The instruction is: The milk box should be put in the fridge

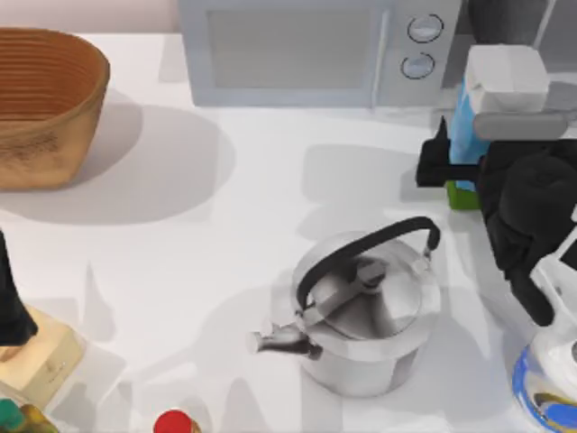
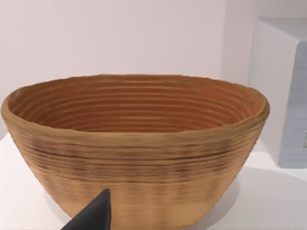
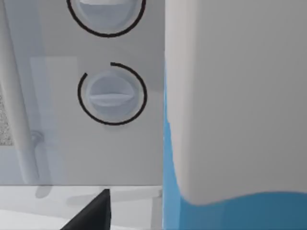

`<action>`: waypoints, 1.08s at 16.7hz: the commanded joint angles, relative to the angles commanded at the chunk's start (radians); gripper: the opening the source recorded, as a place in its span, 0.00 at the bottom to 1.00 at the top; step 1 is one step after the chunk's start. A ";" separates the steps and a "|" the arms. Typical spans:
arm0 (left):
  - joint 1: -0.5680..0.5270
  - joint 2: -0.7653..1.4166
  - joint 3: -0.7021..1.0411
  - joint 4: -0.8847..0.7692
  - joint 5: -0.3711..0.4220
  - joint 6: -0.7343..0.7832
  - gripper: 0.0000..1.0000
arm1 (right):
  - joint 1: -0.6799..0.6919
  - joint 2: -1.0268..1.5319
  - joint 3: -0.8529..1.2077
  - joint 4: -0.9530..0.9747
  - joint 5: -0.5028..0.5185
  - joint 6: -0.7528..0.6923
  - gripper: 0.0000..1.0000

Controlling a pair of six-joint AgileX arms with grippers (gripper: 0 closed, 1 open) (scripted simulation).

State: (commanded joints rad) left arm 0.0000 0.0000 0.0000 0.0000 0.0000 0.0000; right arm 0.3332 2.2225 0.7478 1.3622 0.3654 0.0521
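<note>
Presently the milk box (image 1: 494,106) stands upright at the right rear of the tabletop (image 1: 234,207), just beside the microwave (image 1: 315,50) and in front of the dark fridge (image 1: 518,20), which is only partly in view. The right gripper (image 1: 451,167) is pressed in at the carton's lower body. How far its jaws are open, and whether they grip, cannot be told; the right wrist view shows the carton very close. Judged: a grasp low on the carton would allow an upright lift. The kettle (image 1: 365,311) stands near, an obstacle. The left gripper (image 1: 11,307) is parked at the left edge, facing the basket (image 1: 45,104).
</note>
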 joint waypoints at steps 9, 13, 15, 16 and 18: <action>0.000 0.000 0.000 0.000 0.000 0.000 1.00 | 0.000 0.000 0.000 0.000 0.000 0.000 0.47; 0.000 0.000 0.000 0.000 0.000 0.000 1.00 | 0.000 0.000 0.000 0.000 0.000 0.000 0.17; 0.000 0.000 0.000 0.000 0.000 0.000 1.00 | 0.000 0.000 0.000 0.000 0.000 0.000 0.02; 0.000 0.000 0.000 0.000 0.000 0.000 1.00 | 0.000 0.000 0.000 0.000 0.000 0.000 0.00; 0.000 0.000 0.000 0.000 0.000 0.000 1.00 | 0.000 0.000 0.000 0.000 0.000 0.000 0.00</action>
State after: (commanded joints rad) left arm 0.0000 0.0000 0.0000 0.0000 0.0000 0.0000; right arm 0.3332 2.2225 0.7478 1.3622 0.3654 0.0521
